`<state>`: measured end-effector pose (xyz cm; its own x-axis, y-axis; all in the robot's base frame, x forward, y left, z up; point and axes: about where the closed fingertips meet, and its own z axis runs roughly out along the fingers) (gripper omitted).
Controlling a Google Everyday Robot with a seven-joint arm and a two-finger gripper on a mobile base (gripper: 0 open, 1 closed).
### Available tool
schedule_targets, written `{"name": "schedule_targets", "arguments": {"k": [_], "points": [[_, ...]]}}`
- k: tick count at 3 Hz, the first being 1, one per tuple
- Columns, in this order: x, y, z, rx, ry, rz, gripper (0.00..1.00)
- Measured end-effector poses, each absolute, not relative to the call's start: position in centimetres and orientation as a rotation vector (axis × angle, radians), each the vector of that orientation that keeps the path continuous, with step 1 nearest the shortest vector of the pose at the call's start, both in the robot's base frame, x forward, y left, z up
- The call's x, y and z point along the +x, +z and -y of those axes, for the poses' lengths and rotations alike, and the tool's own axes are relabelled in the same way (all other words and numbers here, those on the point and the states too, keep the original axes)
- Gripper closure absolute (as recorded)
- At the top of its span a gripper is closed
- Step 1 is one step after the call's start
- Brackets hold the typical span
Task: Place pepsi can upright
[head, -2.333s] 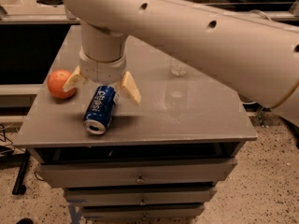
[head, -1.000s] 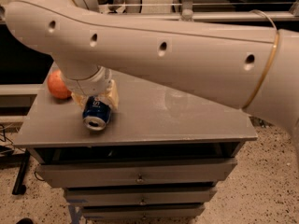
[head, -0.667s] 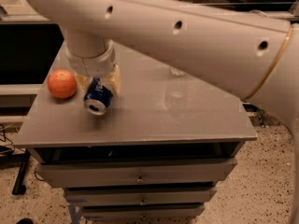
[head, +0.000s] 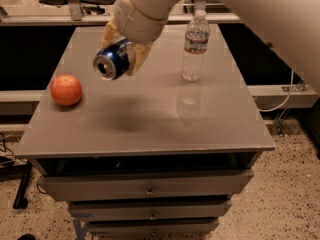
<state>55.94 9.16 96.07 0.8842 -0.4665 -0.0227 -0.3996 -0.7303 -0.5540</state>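
My gripper [head: 118, 58] hangs in the air to the left of the water bottle [head: 195, 46] as the camera sees it, at about the height of the bottle's lower half in the picture. My two tan fingers [head: 139, 54] are drawn in against the pepsi can [head: 112, 62], one on each side of its dark-blue body, so the can is clamped between them and touches nothing else. The can is not upright: it lies close to level in my grip, with one silver end turned toward the camera and slightly downward, and the rest of its body running back under my wrist. A soft dark shadow [head: 125, 121] sits on the grey table [head: 210, 124], lower in the picture than the bottle's base and left of it, under where the can hangs. The bottle itself is clear plastic, stands upright with its cap on, and is well apart from my fingers. Farther left of the bottle, beyond the can, a round orange fruit [head: 66, 90] rests on the table top near its left edge, apart from everything else. My pale arm [head: 150, 4] comes down from above and to the right, crossing the top of the view above the bottle. Below the table top, drawer fronts [head: 150, 189] stack down toward the speckled floor.
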Motion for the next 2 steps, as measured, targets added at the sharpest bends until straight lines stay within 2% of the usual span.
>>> {"name": "schedule_targets", "arguments": {"k": [1, 2], "points": [[55.4, 97.5, -8.2, -2.200, -0.015, -0.812, 1.00], [53.3, 94.9, -7.6, -1.942, 0.189, -1.030, 1.00]]}}
